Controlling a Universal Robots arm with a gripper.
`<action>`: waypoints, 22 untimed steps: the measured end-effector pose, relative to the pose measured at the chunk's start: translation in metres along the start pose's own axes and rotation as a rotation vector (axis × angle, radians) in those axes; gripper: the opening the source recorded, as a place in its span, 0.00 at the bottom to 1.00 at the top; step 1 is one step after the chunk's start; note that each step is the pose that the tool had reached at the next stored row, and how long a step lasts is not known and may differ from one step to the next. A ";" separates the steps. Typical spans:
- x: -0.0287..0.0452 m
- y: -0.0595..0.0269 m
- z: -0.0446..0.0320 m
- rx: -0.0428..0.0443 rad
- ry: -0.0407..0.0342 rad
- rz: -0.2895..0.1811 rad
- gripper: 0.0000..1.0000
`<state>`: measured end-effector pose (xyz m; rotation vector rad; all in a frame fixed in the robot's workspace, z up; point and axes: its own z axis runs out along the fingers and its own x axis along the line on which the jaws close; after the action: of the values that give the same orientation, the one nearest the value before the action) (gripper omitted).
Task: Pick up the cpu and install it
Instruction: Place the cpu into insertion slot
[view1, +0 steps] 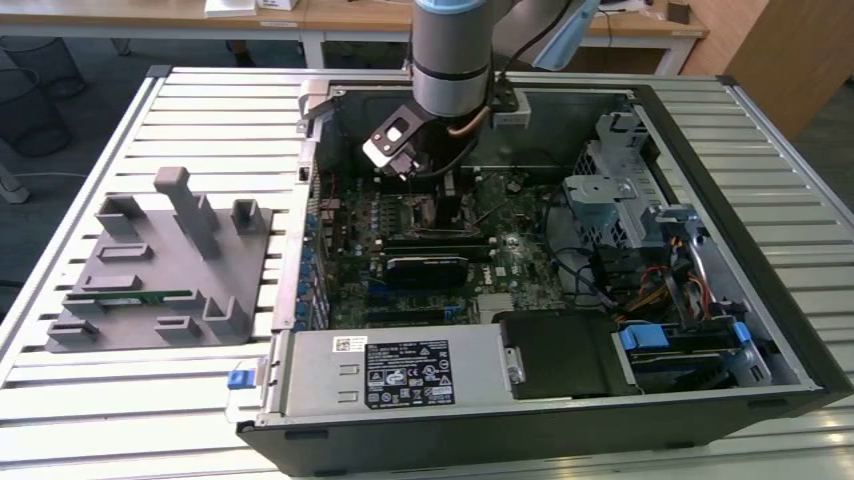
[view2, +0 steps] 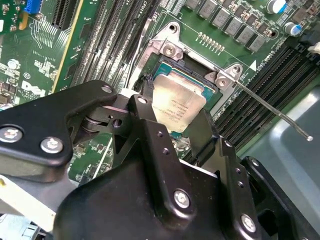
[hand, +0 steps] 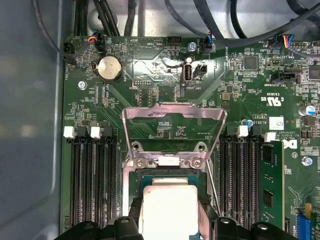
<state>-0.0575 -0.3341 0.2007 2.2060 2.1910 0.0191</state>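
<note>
Over the open socket (view2: 167, 67) on the motherboard (view1: 514, 270), the gripper (view2: 176, 114) has its black fingers (view2: 145, 107) pressed against two opposite edges of the cpu (view2: 179, 102), clamping the chip between them. The cpu's silver top faces up and its pale edge shows along the free sides. It lies within the outline of the socket (hand: 167, 175), though whether it is seated or a little above the contacts cannot be told (in the second wrist view it looks slightly tilted against the frame). In the first wrist view the cpu (hand: 170, 207) sits between the fingers, with the gripper (hand: 171, 220) around it. The metal load plate (hand: 175, 111) stands swung up and open beyond the socket, and the thin latch lever (view2: 260, 101) angles away over the memory slots. A green memory stick (hand: 272, 190) stands in one slot just beside the socket, and a coin battery (hand: 109, 68) sits further along the board. In the exterior view the arm (view1: 454, 50) reaches straight down into the open computer case (view1: 747, 330), which lies on a slatted table (view1: 160, 110) towards the exterior view's right edge. The gripper (view1: 447, 195) is low over the board there. Near the table's edge on the exterior view's left lies a grey fixture (view1: 147, 270), well apart from the case.
</note>
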 end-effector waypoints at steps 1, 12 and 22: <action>0.0000 0.0000 0.0003 0.0000 0.0005 0.000 0.53; 0.0001 0.0007 0.0035 0.0000 0.0014 0.000 0.53; 0.0001 0.0007 0.0042 -0.0001 0.0014 0.000 0.54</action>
<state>-0.0567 -0.3340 0.1965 2.2066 2.1918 0.0207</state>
